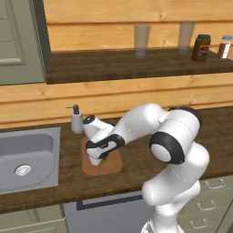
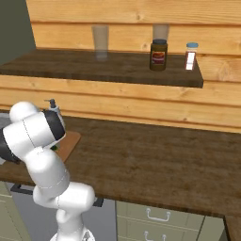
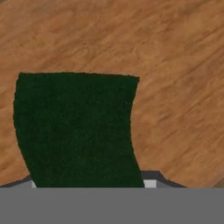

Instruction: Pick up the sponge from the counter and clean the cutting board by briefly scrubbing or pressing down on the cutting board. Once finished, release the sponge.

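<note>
Presently, left to right: steel sink, soap dispenser, then the cutting board on the counter. The gripper is clenched on the sponge, low over the board. Risk, as judged: hard pressing could slide the board toward the sink, or scrubbing could twist the sponge loose.

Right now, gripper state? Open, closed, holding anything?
Gripper: closed on the sponge, held down over the cutting board. The hand view shows the dark green sponge between the fingertips, with the board's light wood right behind it.
</note>
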Available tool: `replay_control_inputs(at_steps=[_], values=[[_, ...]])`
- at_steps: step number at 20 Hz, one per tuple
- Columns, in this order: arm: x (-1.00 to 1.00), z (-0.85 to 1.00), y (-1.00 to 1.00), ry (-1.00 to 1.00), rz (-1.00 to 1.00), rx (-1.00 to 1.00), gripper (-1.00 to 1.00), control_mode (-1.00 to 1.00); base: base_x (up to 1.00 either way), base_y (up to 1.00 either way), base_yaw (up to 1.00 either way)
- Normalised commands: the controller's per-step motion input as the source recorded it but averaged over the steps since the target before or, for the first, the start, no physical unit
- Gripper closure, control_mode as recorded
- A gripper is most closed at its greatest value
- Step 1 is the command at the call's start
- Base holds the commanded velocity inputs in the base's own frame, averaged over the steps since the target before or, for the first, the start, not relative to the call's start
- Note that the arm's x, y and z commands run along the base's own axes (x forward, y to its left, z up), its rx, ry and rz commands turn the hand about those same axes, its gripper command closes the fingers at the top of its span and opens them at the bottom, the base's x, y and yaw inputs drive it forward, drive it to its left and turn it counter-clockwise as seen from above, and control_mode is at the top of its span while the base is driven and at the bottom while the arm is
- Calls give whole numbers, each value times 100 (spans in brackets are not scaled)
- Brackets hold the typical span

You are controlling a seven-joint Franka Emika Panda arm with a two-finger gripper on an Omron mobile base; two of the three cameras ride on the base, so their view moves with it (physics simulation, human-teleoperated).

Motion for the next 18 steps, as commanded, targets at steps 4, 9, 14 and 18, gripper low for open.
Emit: replay_control_inputs(at_steps=[4, 9, 14, 18], values=[[0, -29, -47, 0, 0, -6, 100, -100, 0, 0, 0], [6, -27, -66, 0, 0, -1, 100, -100, 0, 0, 0], [6, -45, -87, 1, 0, 0, 100, -100, 0, 0, 0], [22, -76, -44, 0, 0, -8, 100, -100, 0, 0, 0]])
